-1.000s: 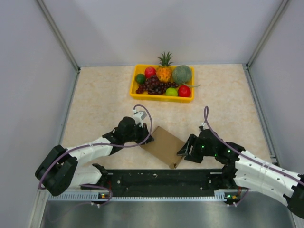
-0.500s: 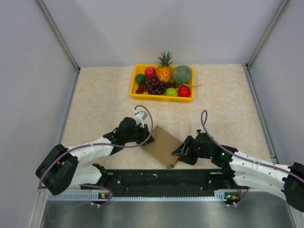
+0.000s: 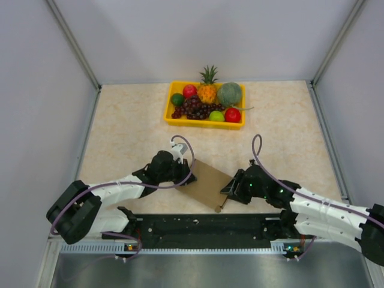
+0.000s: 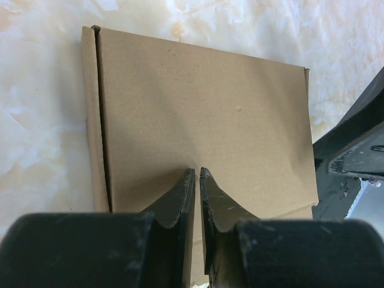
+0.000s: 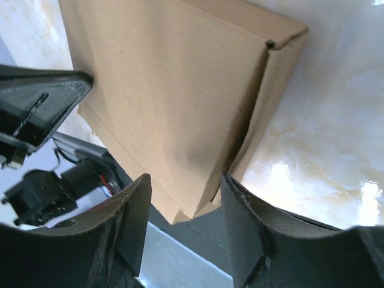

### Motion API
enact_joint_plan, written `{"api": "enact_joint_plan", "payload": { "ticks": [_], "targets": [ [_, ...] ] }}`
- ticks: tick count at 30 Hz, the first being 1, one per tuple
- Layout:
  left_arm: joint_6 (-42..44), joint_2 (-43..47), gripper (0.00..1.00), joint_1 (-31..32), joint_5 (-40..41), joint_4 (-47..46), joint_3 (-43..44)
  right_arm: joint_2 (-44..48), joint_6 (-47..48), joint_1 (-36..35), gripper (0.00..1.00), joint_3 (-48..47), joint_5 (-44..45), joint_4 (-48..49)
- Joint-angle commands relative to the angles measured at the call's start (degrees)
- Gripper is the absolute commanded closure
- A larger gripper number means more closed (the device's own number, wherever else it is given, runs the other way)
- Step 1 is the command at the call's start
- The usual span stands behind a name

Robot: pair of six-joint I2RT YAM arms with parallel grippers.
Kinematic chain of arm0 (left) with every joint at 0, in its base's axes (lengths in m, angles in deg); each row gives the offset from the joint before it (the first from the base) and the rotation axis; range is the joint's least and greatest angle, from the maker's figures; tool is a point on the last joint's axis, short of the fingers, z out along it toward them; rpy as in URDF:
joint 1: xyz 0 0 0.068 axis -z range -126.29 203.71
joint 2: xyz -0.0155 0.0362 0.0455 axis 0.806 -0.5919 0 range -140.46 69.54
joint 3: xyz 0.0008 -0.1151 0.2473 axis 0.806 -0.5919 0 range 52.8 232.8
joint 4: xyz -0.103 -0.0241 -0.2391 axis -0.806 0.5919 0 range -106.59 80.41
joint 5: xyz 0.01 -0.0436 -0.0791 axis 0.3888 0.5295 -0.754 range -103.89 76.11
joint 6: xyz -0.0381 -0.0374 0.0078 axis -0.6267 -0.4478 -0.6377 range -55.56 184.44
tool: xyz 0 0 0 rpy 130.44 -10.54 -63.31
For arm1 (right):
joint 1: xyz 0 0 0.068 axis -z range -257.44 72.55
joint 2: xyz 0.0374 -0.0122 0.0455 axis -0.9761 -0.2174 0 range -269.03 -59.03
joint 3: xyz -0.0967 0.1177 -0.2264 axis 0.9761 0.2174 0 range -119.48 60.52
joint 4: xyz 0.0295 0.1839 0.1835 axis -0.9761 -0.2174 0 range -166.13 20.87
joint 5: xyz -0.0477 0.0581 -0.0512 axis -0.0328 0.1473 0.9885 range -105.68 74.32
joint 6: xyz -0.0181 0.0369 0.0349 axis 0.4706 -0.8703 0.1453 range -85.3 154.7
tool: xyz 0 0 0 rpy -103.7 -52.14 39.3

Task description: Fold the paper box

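The left gripper (image 4: 197,171) is shown with its fingers pressed together, nothing seen between them, and the tips set at the top panel of the box (image 4: 204,114). The right gripper (image 5: 186,180) is held spread, straddling the opposite end of the box. Whether either pad touches cardboard cannot be told.

The box, folded into a flat brown carton, lies on the table (image 3: 132,126). It is well apart from the tray (image 3: 204,124), on the tray's near side, and is turned corner-on to it. The corner farthest from the tray reaches the dark rail (image 3: 198,225).

Sliding is judged the likeliest trouble. Smooth cardboard pushed by closed fingertips alone could skate away from the tray and onto the rail. A hard squeeze from the spread fingers could buckle the side wall or spring a tucked flap. The two grippers are also close enough that a collision is possible.

The overhead view alone places the box against the tray and rail, and both sets of fingertips can be seen there over the box. The left wrist view alone shows the dark slit along one long edge, where the side wall meets the top panel. The right wrist view alone shows the notched corner, the end wall, and the box edge over the rail.
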Motion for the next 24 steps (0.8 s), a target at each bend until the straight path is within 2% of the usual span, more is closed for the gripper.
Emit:
{"api": "enact_joint_plan", "payload": {
  "ticks": [1,3,7,12,20,23,24],
  "targets": [
    [-0.12,0.27,0.87,0.56,-0.63,0.82,-1.78,3.14,13.32,-1.1,0.47,-6.34,-0.59,-8.1],
    [-0.12,0.36,0.87,0.65,-0.72,0.82,-1.78,5.34,14.9,-1.19,0.46,-7.23,-1.81,-11.88],
    [-0.12,0.8,0.87,0.64,-0.8,0.73,-1.78,8.6,13.86,-1.27,0.44,-4.6,-4.19,-12.68],
    [-0.38,1.32,0.87,0.73,-0.8,0.9,-2.3,5.71,11.84,-1.27,0.49,-1.61,-4.99,-4.45],
    [-0.21,0.97,0.86,0.91,-1.24,0.64,-2.57,-4.22,10.43,-1.45,0.5,1.47,-5.69,9.19],
    [-0.03,0.97,0.85,1.0,-1.24,0.38,-2.92,-5.98,9.55,-1.62,0.53,2.87,-4.38,12.19],
    [0.05,1.15,0.84,1.08,-1.42,0.46,-2.92,-6.07,9.11,-1.54,0.58,3.66,-3.94,12.37]
  ]
}}
